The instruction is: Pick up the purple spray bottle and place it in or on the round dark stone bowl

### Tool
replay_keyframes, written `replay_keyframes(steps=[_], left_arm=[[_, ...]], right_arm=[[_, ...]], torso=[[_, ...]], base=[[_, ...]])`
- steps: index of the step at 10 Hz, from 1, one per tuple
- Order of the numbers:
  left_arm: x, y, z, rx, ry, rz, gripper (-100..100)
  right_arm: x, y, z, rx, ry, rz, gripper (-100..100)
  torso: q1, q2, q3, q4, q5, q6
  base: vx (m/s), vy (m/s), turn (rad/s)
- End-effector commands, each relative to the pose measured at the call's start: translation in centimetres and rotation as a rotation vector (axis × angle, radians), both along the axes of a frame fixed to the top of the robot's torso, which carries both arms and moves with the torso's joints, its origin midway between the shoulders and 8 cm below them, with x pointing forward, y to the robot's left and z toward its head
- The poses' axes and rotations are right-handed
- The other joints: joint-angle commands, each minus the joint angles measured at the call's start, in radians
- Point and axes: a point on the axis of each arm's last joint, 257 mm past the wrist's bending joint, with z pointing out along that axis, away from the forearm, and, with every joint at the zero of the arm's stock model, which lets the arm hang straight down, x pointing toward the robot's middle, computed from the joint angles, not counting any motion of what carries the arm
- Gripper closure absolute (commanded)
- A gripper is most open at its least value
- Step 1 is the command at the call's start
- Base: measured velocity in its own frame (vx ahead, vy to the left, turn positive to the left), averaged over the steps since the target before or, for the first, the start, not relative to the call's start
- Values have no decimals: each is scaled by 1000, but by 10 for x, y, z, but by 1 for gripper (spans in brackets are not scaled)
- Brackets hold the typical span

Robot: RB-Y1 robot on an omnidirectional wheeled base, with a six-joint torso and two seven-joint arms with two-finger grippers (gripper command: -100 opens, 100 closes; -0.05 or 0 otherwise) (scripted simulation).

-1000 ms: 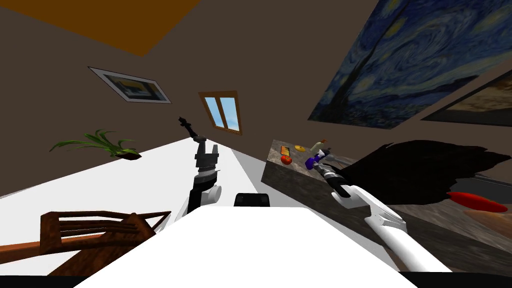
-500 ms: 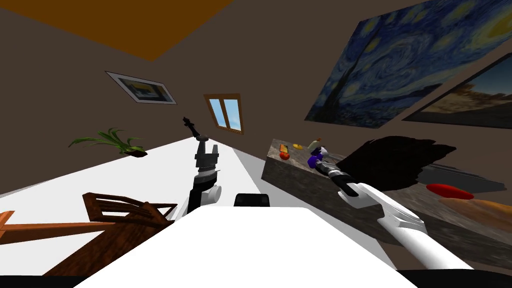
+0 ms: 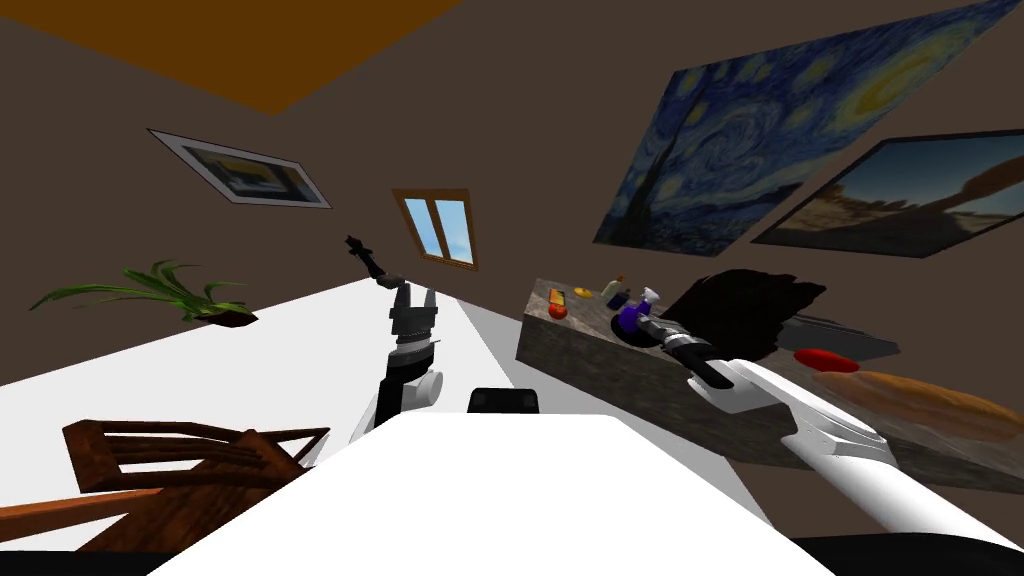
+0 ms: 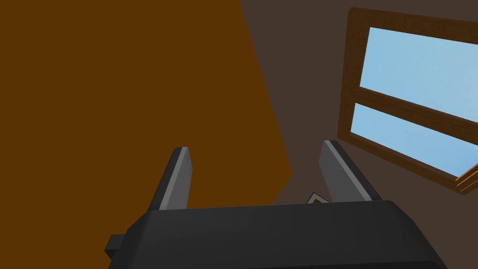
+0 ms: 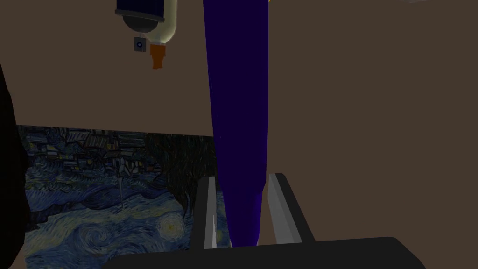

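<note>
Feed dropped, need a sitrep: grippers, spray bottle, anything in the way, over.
Left gripper open, raised. Right gripper shut on purple spray bottle, over the counter. Cream bottle beyond, apart.

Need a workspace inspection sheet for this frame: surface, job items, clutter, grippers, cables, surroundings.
Surface: stone-patterned counter, on my right.
Job's things: purple spray bottle held over a dark round shape, likely the bowl; contact unclear.
Clutter: red fruit, cream bottle, red object.
Grippers: right gripper shut on the bottle; left gripper open, raised, holding nothing.
Cables: nothing seen.
Surroundings: starry painting, window, plant, wooden chair.
</note>
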Motion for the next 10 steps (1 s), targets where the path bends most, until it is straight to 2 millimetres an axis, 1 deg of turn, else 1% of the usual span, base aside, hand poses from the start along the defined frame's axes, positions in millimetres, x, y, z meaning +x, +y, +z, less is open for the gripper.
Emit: replay_keyframes(steps=[1, 2, 5, 6, 7, 10], left_arm=[[0, 0, 0, 0, 0, 0, 0], [0, 0, 0, 0, 0, 0, 0], [0, 0, 0, 0, 0, 0, 0], [0, 0, 0, 0, 0, 0, 0], [0, 0, 0, 0, 0, 0, 0], [0, 0, 0, 0, 0, 0, 0]], right_arm=[[2, 3, 12, 25, -10, 3, 100], [4, 5, 19, 42, -16, 6, 100], [9, 10, 33, 79, -26, 15, 100], [9, 9, 30, 66, -22, 14, 100], [9, 9, 31, 68, -25, 13, -100], [9, 9, 31, 68, -25, 13, -100]], torso=[[0, 0, 0, 0, 0, 0], [0, -1, -1, 0, 0, 0], [-1, -3, -1, 0, -1, 0], [-1, -3, -2, 0, -1, 1], [2, 0, -1, -1, -2, -1], [6, 4, 2, 0, -1, 0]], base=[[97, -107, -131], [119, -138, -224], [108, -112, -131], [55, -50, -31], [9, -10, 8], [0, 0, 0]])
